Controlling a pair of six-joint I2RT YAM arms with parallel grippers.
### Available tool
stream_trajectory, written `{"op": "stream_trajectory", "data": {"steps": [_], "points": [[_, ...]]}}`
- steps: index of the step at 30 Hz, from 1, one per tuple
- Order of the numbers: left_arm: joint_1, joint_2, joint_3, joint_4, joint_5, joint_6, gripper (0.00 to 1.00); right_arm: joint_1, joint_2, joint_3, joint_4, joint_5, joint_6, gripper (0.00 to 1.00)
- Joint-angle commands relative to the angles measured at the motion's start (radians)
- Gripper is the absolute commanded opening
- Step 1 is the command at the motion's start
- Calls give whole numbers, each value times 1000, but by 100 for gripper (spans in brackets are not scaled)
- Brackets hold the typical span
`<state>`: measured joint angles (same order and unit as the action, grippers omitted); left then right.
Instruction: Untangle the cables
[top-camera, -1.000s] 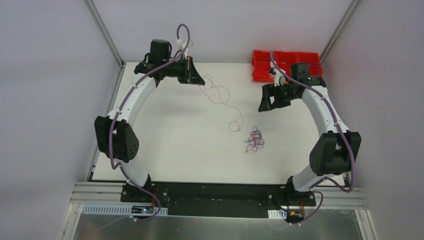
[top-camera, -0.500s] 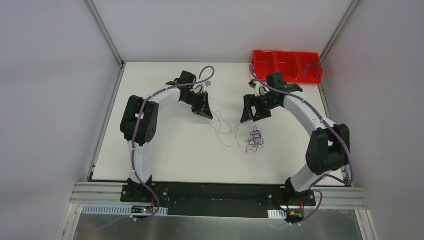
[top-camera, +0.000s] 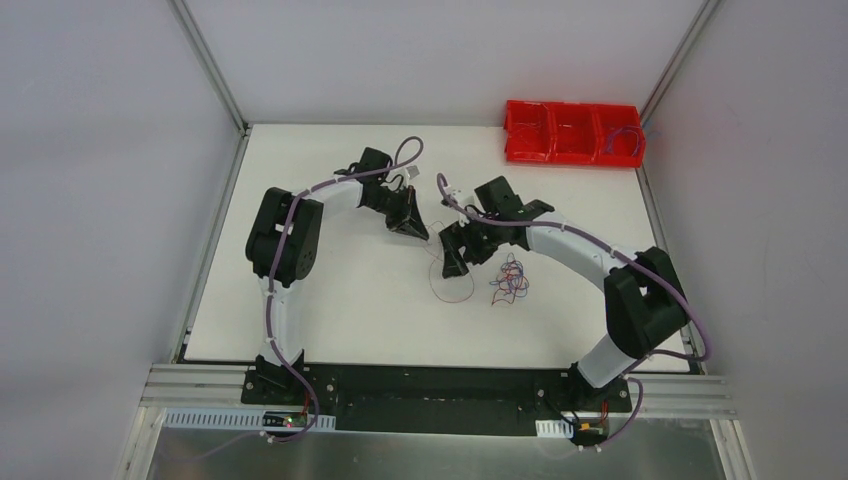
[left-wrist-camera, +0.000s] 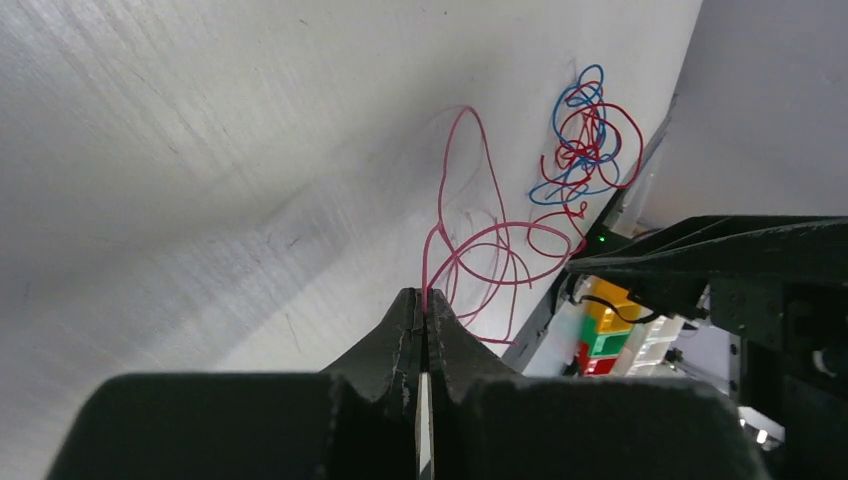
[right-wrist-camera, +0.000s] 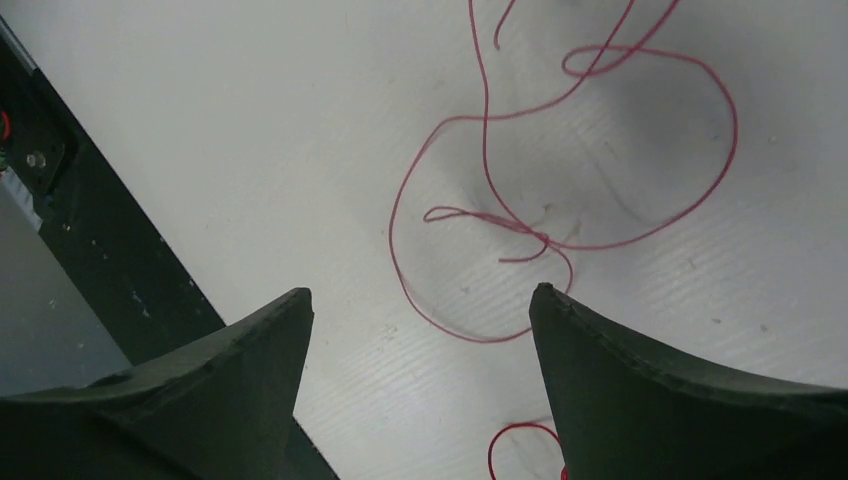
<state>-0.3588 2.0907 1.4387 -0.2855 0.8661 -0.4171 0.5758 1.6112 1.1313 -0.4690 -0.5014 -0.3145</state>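
Observation:
A small tangle of red and blue cables (top-camera: 510, 279) lies on the white table, also seen in the left wrist view (left-wrist-camera: 585, 135). One long red cable (top-camera: 452, 283) has come free of it and lies in loose loops to its left. My left gripper (top-camera: 418, 232) is shut on the end of this red cable (left-wrist-camera: 470, 250). My right gripper (top-camera: 452, 268) is open and hovers just above the red cable's loops (right-wrist-camera: 520, 190), which lie between and beyond its fingers (right-wrist-camera: 600, 340). It holds nothing.
A red three-compartment bin (top-camera: 572, 132) stands at the table's back right corner, with a few wires in its right compartment. The table's black front rail (right-wrist-camera: 60, 180) shows in the right wrist view.
My right gripper has moved left and toward the front, from beside the tangle to over the red cable's loops. My left gripper has come down toward the table, still pinching the cable.

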Motion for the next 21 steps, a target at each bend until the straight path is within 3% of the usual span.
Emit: {"op": "stream_trajectory", "data": {"steps": [1, 7, 10, 19, 21], "points": [[4, 2, -36, 62, 95, -116, 0, 46, 16, -14, 229, 104, 48, 83], [12, -20, -89, 159, 132, -228, 0, 67, 110, -3, 352, 210, 154, 82], [14, -30, -104, 188, 144, -262, 0, 80, 145, 9, 395, 201, 174, 75], [67, -59, -160, 249, 160, -333, 0, 93, 153, 15, 369, 184, 154, 28], [76, -62, -165, 267, 164, -347, 0, 93, 133, 4, 363, 162, 155, 10]]}}
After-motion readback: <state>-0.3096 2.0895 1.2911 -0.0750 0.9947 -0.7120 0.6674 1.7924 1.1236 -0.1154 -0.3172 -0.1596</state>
